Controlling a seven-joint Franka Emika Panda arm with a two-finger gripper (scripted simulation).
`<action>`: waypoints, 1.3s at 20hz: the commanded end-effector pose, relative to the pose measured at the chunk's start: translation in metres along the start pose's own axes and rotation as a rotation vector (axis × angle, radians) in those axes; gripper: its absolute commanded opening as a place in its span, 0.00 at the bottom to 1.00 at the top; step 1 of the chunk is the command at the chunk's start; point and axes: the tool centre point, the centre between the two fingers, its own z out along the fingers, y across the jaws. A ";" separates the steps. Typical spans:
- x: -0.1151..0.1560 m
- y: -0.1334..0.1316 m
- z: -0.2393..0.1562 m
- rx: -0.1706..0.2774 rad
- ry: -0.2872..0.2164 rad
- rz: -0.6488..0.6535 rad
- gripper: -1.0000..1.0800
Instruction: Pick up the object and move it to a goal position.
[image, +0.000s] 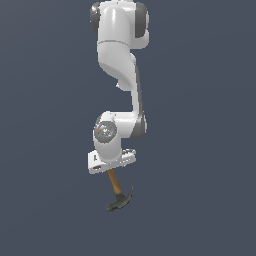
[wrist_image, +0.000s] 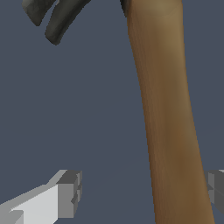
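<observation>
The object is a small claw hammer with a light brown wooden handle (wrist_image: 168, 122) and a dark grey head with a curved claw (wrist_image: 57, 17). In the exterior view the hammer (image: 118, 192) shows just below my white hand, head (image: 120, 201) furthest from it. My gripper (wrist_image: 144, 194) is open and its fingers straddle the handle. One finger (wrist_image: 69, 194) stands well apart from the wood. The other finger (wrist_image: 216, 192) is close beside it with a thin gap. In the exterior view the gripper (image: 111, 168) has its fingertips hidden under the hand.
A plain dark blue-grey ground fills both views, with no other objects, containers or edges. The white arm (image: 120, 75) rises straight above the hand. Whether the hammer rests on the ground I cannot tell.
</observation>
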 end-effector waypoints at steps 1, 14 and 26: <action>0.001 -0.001 0.002 0.001 -0.001 -0.001 0.96; 0.000 0.002 0.000 -0.001 0.000 0.002 0.00; -0.017 -0.018 -0.014 -0.001 0.000 0.002 0.00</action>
